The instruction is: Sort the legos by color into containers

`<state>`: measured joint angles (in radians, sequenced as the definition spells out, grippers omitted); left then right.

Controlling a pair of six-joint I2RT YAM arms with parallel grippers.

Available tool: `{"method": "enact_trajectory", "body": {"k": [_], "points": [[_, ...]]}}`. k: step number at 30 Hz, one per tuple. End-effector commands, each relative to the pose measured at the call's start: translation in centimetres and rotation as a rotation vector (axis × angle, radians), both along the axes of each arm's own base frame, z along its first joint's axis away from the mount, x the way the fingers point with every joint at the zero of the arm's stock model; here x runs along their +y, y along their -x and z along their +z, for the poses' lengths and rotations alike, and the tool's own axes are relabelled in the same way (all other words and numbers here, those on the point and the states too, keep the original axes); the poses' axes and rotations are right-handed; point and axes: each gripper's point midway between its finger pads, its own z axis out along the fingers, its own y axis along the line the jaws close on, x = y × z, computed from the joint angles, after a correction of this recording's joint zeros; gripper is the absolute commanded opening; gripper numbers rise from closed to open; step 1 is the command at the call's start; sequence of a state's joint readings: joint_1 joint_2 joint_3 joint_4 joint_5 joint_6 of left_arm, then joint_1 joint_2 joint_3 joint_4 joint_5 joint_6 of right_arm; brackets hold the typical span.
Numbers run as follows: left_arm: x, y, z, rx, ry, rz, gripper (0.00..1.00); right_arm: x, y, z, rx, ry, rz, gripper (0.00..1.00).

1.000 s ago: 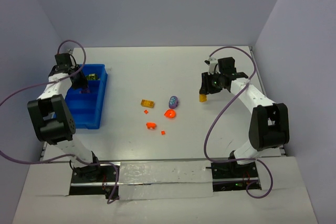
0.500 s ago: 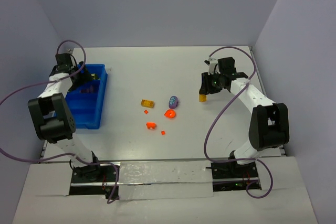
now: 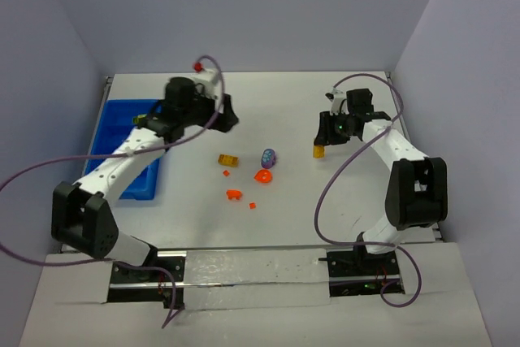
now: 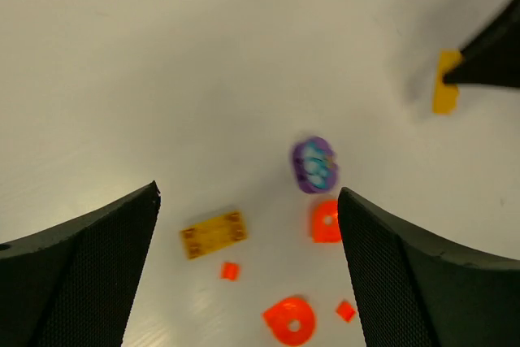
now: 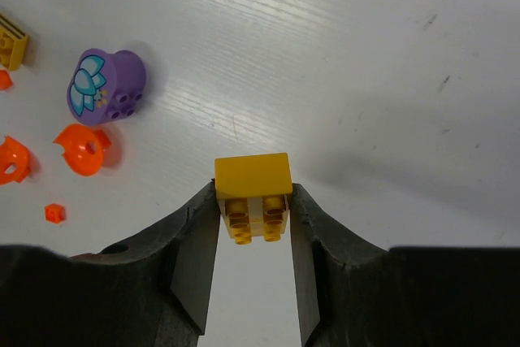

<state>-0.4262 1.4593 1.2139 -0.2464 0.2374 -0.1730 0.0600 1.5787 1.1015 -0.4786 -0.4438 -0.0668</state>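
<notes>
The blue tray (image 3: pixel 142 184) lies at the left of the table. Loose legos lie mid-table: a flat yellow brick (image 3: pixel 228 160) (image 4: pixel 213 234), a purple piece (image 3: pixel 268 157) (image 4: pixel 314 165), orange pieces (image 3: pixel 262 175) (image 3: pixel 234 194) (image 4: pixel 289 320) and tiny orange bits (image 4: pixel 230 270). My left gripper (image 3: pixel 226 113) (image 4: pixel 248 193) hangs open and empty above them, just behind the flat yellow brick. At the right, my right gripper (image 3: pixel 321 142) (image 5: pixel 253 201) is shut on a yellow brick (image 5: pixel 253 193) (image 3: pixel 319 150), held just off the table.
The left arm reaches across the tray's far end and hides part of it. White walls enclose the table at the back and sides. The purple piece (image 5: pixel 106 87) and orange pieces (image 5: pixel 81 149) lie to the left of the right gripper.
My left arm has swung from the tray's far end rightward to the table's middle, and its jaws have opened. The right gripper has barely moved, keeping its yellow brick.
</notes>
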Motion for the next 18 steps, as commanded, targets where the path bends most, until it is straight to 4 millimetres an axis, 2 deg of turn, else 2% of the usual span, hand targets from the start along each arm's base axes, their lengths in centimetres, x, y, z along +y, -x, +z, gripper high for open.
{"method": "enact_trajectory", "body": {"k": [1, 3, 6, 10, 18], "points": [[-6.9, 2.9, -5.7, 0.065, -0.106, -0.117, 0.96, -0.7, -1.0, 1.3, -0.025, -0.022, -0.029, 0.0], [-10.0, 4.2, -7.4, 0.087, -0.154, -0.141, 0.98, -1.4, -1.0, 1.3, -0.02, -0.022, -0.047, 0.0], [-12.6, 6.1, -9.8, 0.157, -0.196, -0.17, 0.99, -2.6, -1.2, 1.3, -0.01, -0.043, -0.084, 0.0], [-13.5, 6.4, -13.2, 0.251, -0.242, -0.146, 0.99, -3.7, -1.5, 1.6, -0.018, -0.049, -0.112, 0.0], [-14.8, 4.9, -15.1, 0.264, -0.306, -0.119, 0.99, -3.7, -1.4, 1.6, -0.014, -0.061, -0.11, 0.0]]}}
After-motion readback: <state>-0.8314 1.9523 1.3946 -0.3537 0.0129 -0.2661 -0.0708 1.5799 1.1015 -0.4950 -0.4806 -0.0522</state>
